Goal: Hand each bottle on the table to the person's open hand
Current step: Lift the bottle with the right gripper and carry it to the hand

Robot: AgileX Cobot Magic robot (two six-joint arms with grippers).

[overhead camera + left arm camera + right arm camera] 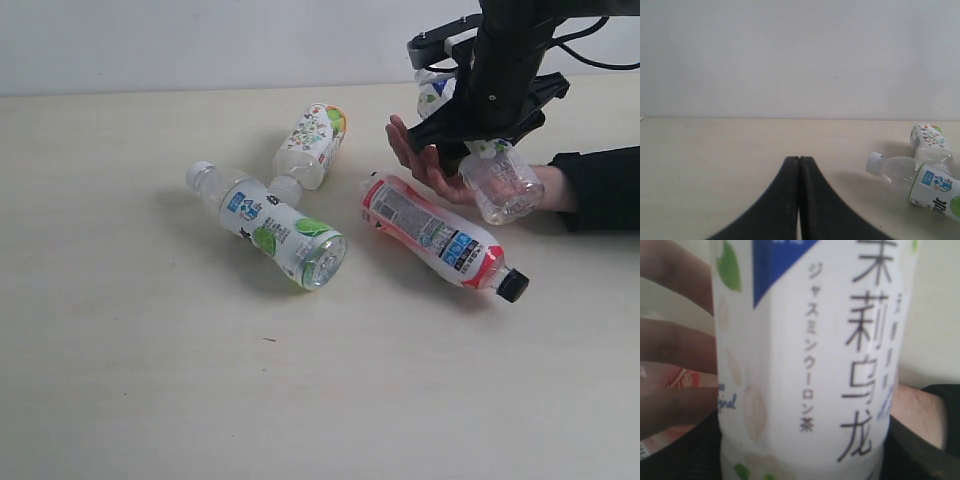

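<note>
My right gripper (pixel 485 140) is shut on a white-labelled bottle (pixel 497 180), holding it tilted just above the person's open hand (pixel 420 160). That bottle (pixel 810 365) fills the right wrist view, with the hand's fingers (pixel 675 350) beside it. Three bottles lie on the table (pixel 150 380): a white-and-green one (pixel 312 140), a blue-labelled one (pixel 275 225) and a red-pink one with a black cap (pixel 440 240). My left gripper (pixel 799 160) is shut and empty, well above the table, apart from the blue-labelled bottle (pixel 920 182) and the white-and-green one (pixel 930 140). It is out of the exterior view.
The person's forearm in a black sleeve (pixel 600 185) reaches in from the right edge. A pale wall (pixel 200 40) runs along the table's far side. The red-pink bottle lies just in front of the hand.
</note>
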